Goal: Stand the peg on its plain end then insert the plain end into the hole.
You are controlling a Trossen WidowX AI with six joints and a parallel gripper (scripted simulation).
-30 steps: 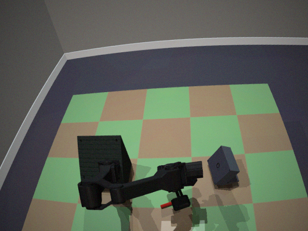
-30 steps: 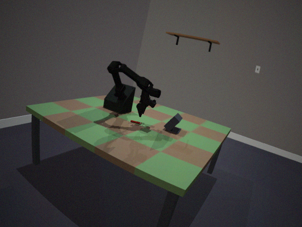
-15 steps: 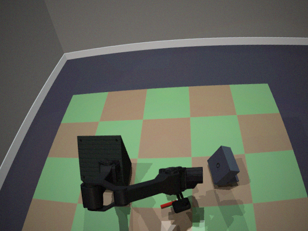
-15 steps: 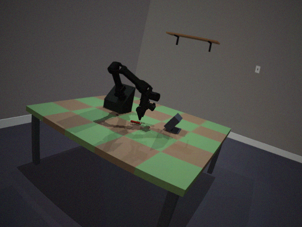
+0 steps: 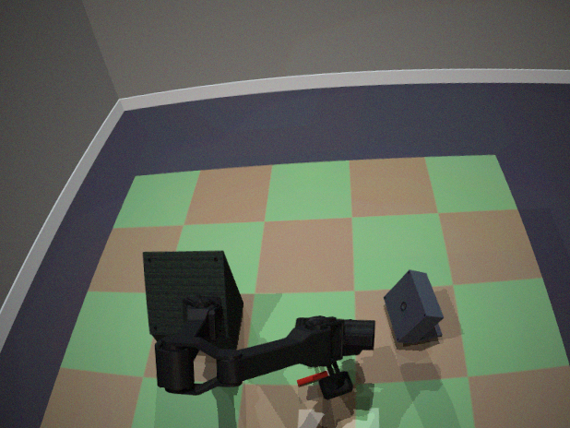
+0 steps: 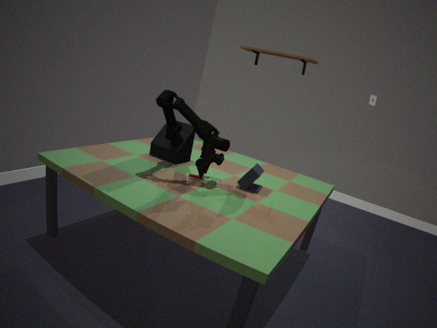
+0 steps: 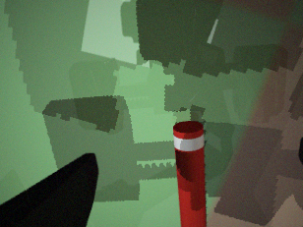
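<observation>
The red peg [image 5: 312, 379] [image 6: 195, 176] [image 7: 192, 196] lies flat on the table. Its white band shows near its far end in the wrist view; its plain end is cut off by the bottom edge there. My gripper [image 6: 201, 177] [image 7: 197, 154] is open and empty, low over the banded end, with one finger on each side of the peg in the wrist view. In the top view the fingertips are hidden and the gripper body covers the banded end. The grey sloped panel [image 5: 408, 320] [image 6: 250, 177] stands apart from the peg, its hole [image 5: 403, 306] empty.
The dark arm base [image 5: 184, 281] [image 6: 170, 148] stands on the checkered table [image 5: 309, 254] [image 6: 247, 237], across the peg from the panel. A wooden shelf [image 6: 279, 54] is on the wall, well above the table.
</observation>
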